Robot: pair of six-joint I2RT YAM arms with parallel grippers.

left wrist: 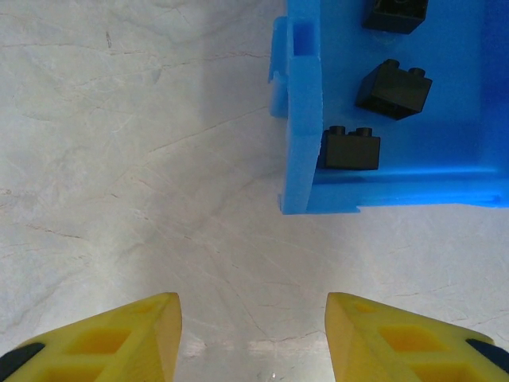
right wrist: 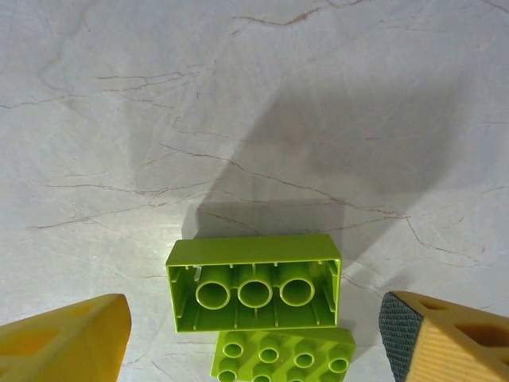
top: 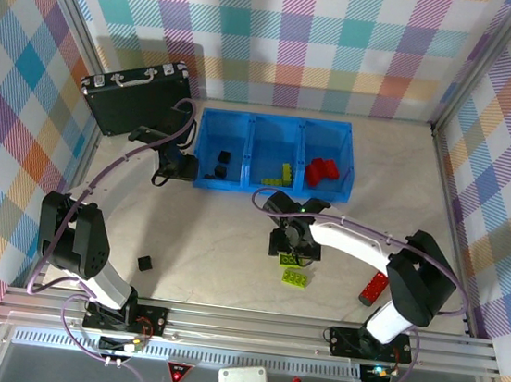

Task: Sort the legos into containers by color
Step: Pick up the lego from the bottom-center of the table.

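Top external view: the blue bin (top: 250,144) sits at the far middle of the tabletop (top: 212,242), with a black briefcase (top: 136,97) just to its left. Its left compartment holds black bricks (top: 222,161), the middle one lime pieces (top: 286,172), and the right one red bricks (top: 325,170). The left hand (top: 167,169) hangs just beside the bin's left wall. The right hand (top: 289,256) hangs over the middle of the tabletop, right above a pair of lime bricks (top: 296,278) that lie on the near side of the bin. A lone black cube (top: 145,261) lies on the near left, well apart from the bin, and a long red bar (top: 374,288) sits on the near right beside the right arm. Left wrist view: the left hand (left wrist: 250,318) is released, its yellow fingers (left wrist: 119,342) standing apart over bare tabletop with nothing between them. The bin's near left corner lies beyond them, with three black bricks inside, one (left wrist: 350,149) against the near wall. Right wrist view: the right hand (right wrist: 253,318) is released, its fingers (right wrist: 71,342) spread wide on either side of an upturned lime brick (right wrist: 254,282) with its hollow tubes showing. Neither finger touches it. A second lime brick (right wrist: 282,356), studs up, lies touching its near edge.
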